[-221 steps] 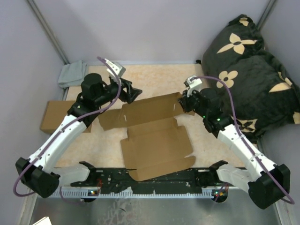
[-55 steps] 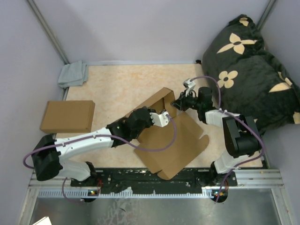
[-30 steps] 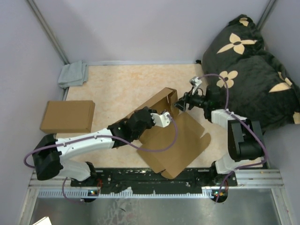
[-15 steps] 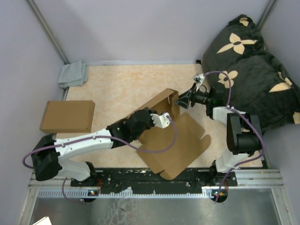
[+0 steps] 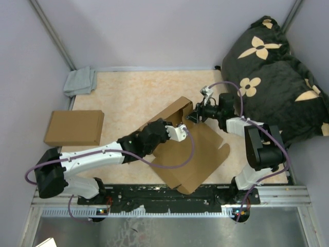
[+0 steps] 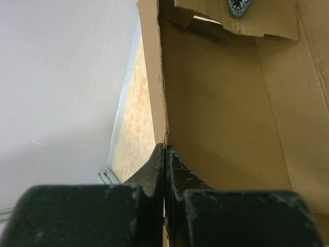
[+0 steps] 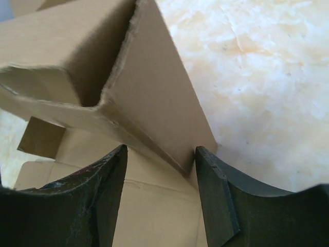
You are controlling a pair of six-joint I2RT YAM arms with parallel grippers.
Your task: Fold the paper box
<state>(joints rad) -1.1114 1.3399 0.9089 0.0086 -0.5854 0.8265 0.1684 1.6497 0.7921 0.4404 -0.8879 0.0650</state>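
Note:
The paper box (image 5: 195,154) is brown cardboard lying half open near the table's front, with its long back wall (image 5: 172,112) raised. My left gripper (image 5: 175,125) is shut on the top edge of that wall; the left wrist view shows the pads (image 6: 154,167) pinching the wall's edge (image 6: 160,77). My right gripper (image 5: 193,115) stands open at the wall's right end. In the right wrist view its gripper (image 7: 160,164) straddles the corner of the folded end flap (image 7: 154,92), whose edge touches the right fingertip (image 7: 211,175).
A second flat cardboard box (image 5: 74,127) lies at the left edge. A small grey cloth (image 5: 80,81) sits in the back left corner. A black flowered cushion (image 5: 272,67) fills the right side. Grey walls enclose the beige table (image 5: 133,92).
My right gripper drew back to the right, then came left again onto the end flap, its jaws now part open. The left gripper has taken hold of the wall.

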